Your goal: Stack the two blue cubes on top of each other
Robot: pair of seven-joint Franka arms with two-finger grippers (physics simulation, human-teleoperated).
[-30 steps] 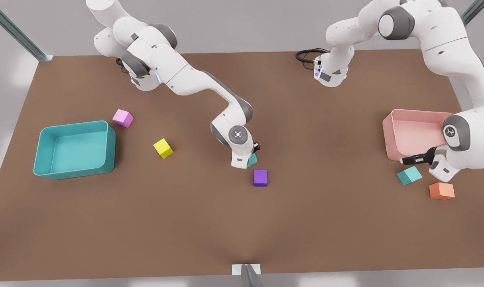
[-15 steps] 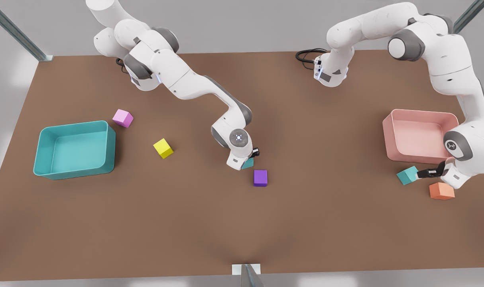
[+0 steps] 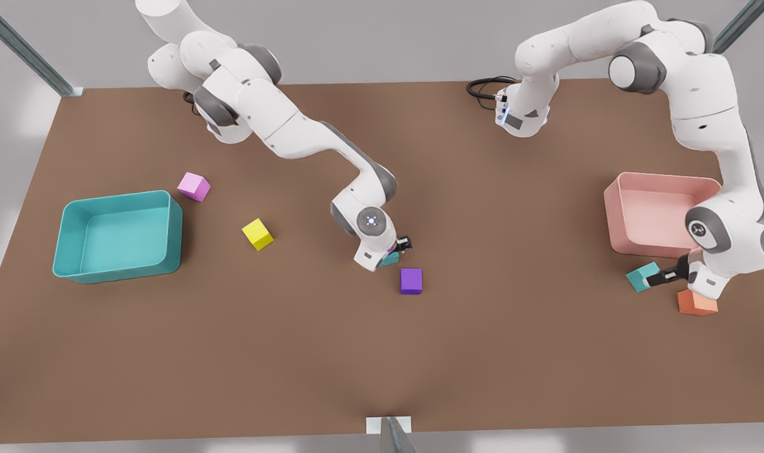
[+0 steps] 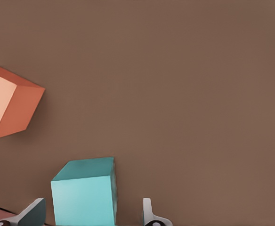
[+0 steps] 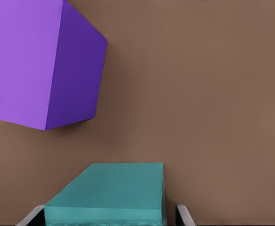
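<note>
The left claw (image 3: 657, 277), on the front view's right, straddles one blue cube (image 4: 84, 192), fingers (image 4: 31, 214) open with gaps either side, an orange cube (image 3: 696, 302) just beside. The right claw (image 3: 396, 250), mid-table, frames the other blue cube (image 5: 110, 195) near a purple cube (image 3: 411, 280); whether its fingers press it, I cannot tell. Both cubes look light, rigid and matte; flat opposite faces seem the best hold.

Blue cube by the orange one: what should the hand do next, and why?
Probably close the left hand on the blue cube. Its fingers sit on both sides with gaps showing, so nothing is gripped yet. The right hand is at the other blue cube, beside the purple cube.
</note>
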